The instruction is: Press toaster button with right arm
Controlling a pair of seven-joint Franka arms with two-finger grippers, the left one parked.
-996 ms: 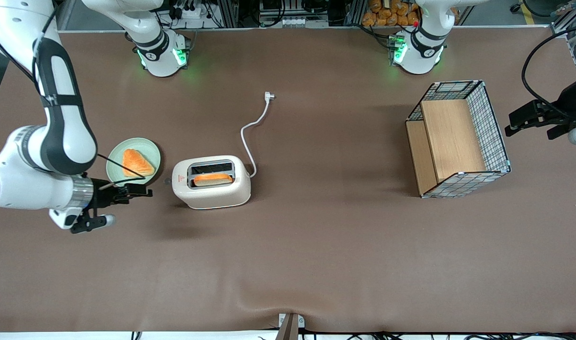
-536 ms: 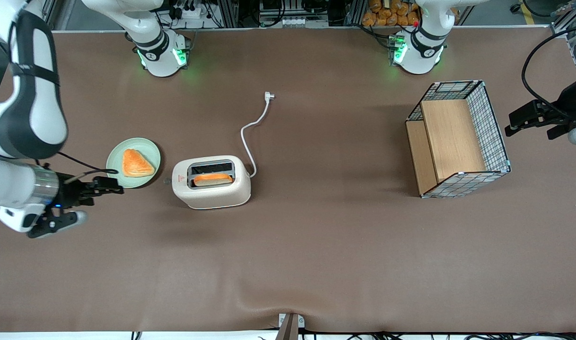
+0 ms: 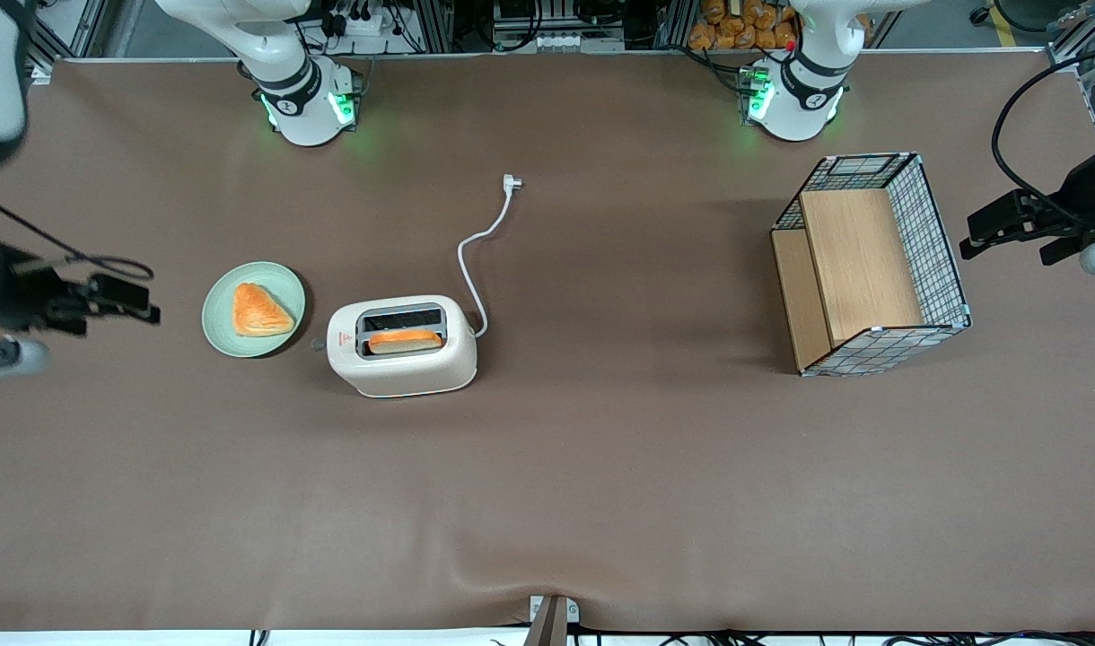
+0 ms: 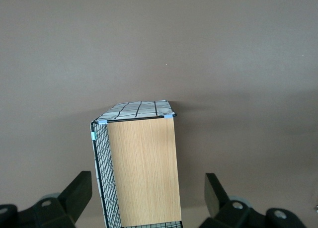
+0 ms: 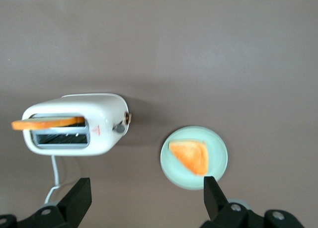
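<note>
Front view: toaster mid-table beside plate; rigid, probably light, may slide. Button on plate-facing end: push, don't grip. Gripper well apart, fingers spread, empty.

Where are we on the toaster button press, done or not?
Done: nothing confirms a press; the toast slice sits high in the toaster. In hand: the tool, open and empty, has backed away toward the working arm's end of the table, apart from the plate and the toaster button. Left: possibly re-approach and press.
</note>
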